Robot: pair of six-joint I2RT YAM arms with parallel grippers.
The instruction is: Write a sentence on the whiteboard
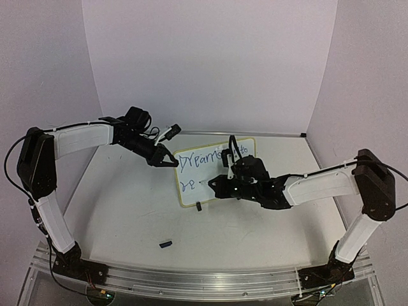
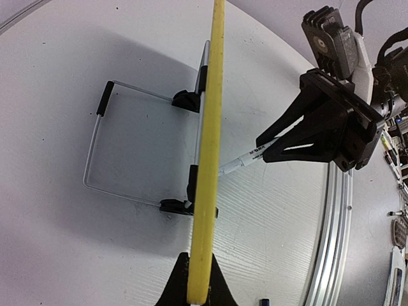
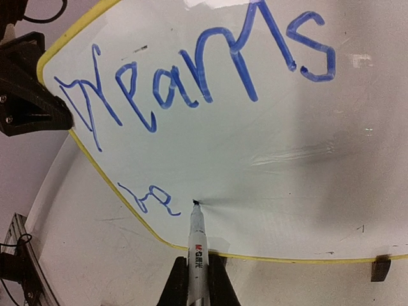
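Observation:
The whiteboard (image 1: 194, 172) stands tilted on its wire stand at mid-table. My left gripper (image 1: 171, 159) is shut on its yellow top-left edge (image 2: 210, 159), which sits between the jaws of that gripper (image 2: 199, 293). My right gripper (image 1: 213, 185) is shut on a white marker (image 3: 196, 248), and the marker's tip touches the board's lower left. In the right wrist view the sentence (image 3: 204, 76) reads "Dreams" in blue, with "re" (image 3: 150, 201) started on the line below. The right arm hides part of the first line in the top view.
A dark marker cap (image 1: 166, 243) lies on the table near the front. The board's wire stand (image 2: 95, 146) reaches out behind it, and a black clip foot (image 1: 199, 206) sits at its lower edge. An aluminium rail (image 1: 191, 277) runs along the near table edge.

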